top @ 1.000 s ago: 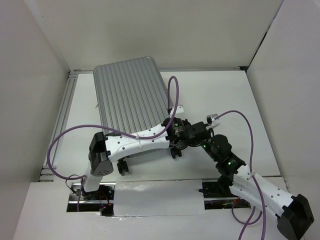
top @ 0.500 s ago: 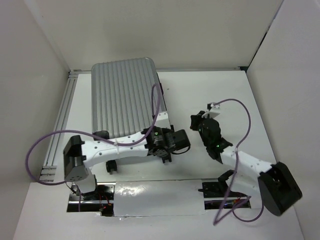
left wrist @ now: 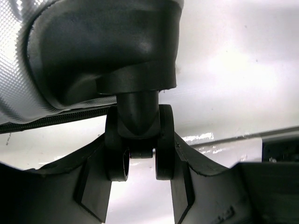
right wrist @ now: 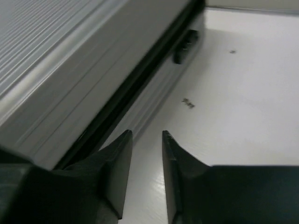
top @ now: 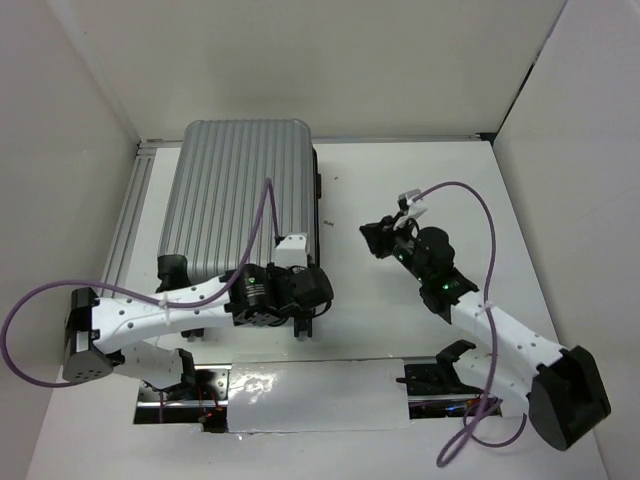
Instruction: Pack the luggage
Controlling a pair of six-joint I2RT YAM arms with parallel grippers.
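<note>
One luggage (top: 240, 195) lies lengthwise near-to-far; left claw (left wrist: 141, 163) clamps its near wheel (left wrist: 164, 144), right claw (right wrist: 146, 144) ajar, empty.

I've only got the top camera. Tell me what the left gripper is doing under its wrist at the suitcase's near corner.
Observer: The left wrist view shows the left gripper closed on a twin caster wheel of the luggage, with one finger against each outer face.
Operator: Now check the right gripper and report.
Observer: Its wrist view shows the right gripper with a narrow gap between the fingers and nothing in it, over bare table beside the luggage's side wall.
</note>
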